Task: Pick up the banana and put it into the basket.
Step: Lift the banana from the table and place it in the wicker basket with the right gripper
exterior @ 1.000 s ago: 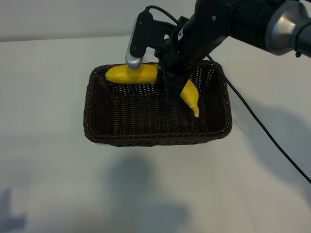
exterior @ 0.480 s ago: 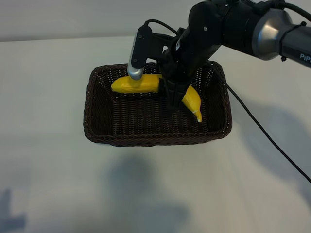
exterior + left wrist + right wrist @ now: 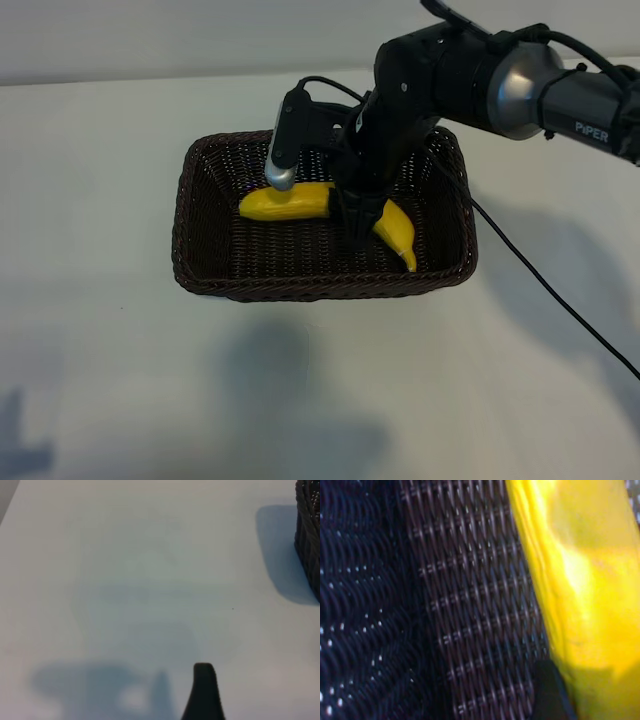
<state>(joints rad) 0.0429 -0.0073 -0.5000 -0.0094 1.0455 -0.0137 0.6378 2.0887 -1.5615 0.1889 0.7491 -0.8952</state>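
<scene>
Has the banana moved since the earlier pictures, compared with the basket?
Yes. Held by the right gripper, the banana has come down from level with the far rim of the basket to inside it, near the floor.

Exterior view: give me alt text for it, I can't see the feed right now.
The right gripper holds the banana low inside the dark wicker basket, reaching in from the view's upper right. The basket sits on a white table; the left arm is out of view.

A plain white table (image 3: 100,380) fills the scene, lit from above so that soft grey shadows fall across it. Behind its far edge rises a pale, bare wall (image 3: 150,40).
</scene>
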